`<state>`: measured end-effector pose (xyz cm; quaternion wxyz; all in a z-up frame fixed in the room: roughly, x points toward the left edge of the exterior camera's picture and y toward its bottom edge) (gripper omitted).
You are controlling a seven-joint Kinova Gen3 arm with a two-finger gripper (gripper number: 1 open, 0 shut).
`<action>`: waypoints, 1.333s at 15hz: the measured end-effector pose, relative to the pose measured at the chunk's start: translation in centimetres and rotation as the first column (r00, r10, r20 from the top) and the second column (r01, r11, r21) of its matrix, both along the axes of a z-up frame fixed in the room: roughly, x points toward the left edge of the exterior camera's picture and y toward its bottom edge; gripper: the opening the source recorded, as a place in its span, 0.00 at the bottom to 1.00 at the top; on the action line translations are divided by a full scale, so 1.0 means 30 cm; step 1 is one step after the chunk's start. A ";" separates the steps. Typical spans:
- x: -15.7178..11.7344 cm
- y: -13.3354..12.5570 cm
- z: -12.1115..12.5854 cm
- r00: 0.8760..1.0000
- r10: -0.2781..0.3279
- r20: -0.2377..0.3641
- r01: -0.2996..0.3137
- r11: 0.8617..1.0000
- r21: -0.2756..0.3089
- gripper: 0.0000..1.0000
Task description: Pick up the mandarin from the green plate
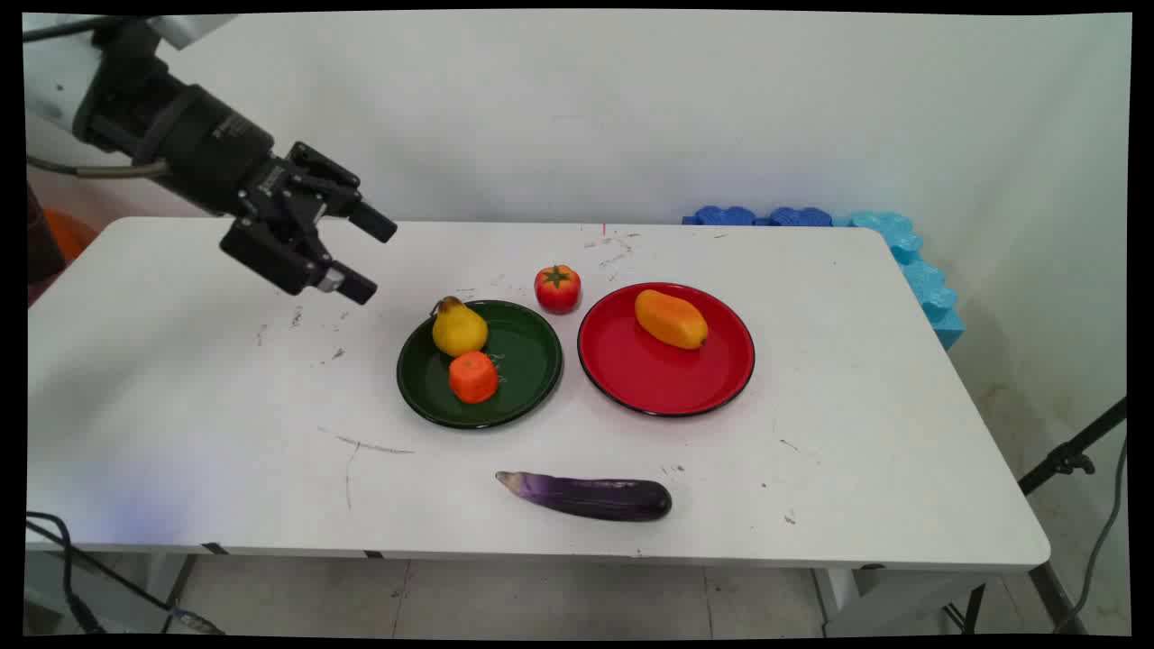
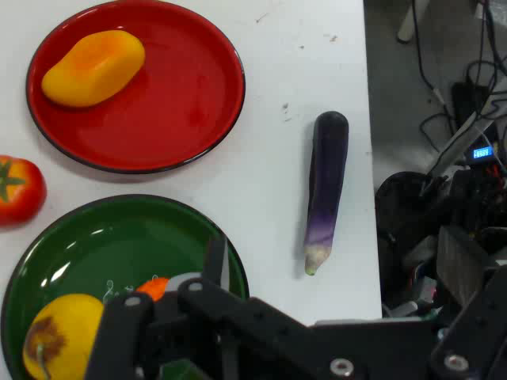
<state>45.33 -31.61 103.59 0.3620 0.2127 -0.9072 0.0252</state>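
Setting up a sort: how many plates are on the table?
2. A green plate, holding a pear and an orange piece, and a red plate just right of it with a mango. None appears hidden.

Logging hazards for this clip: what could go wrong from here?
The yellow toy pear stands at the rim of the dark green round plate, nearest the open black two-finger gripper; a low approach might knock it off. The long purple toy eggplant lies near the white table edge and could roll off if bumped.
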 end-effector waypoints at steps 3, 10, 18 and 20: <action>-0.051 -0.043 0.007 1.000 0.015 0.022 -0.016 1.000 0.013 1.00; -0.161 -0.177 -0.086 0.990 0.023 0.142 -0.029 0.999 0.037 1.00; -0.249 -0.291 -0.316 0.950 -0.020 0.310 -0.009 0.996 0.091 1.00; -0.264 -0.312 -0.370 0.937 -0.046 0.345 0.011 0.995 0.102 1.00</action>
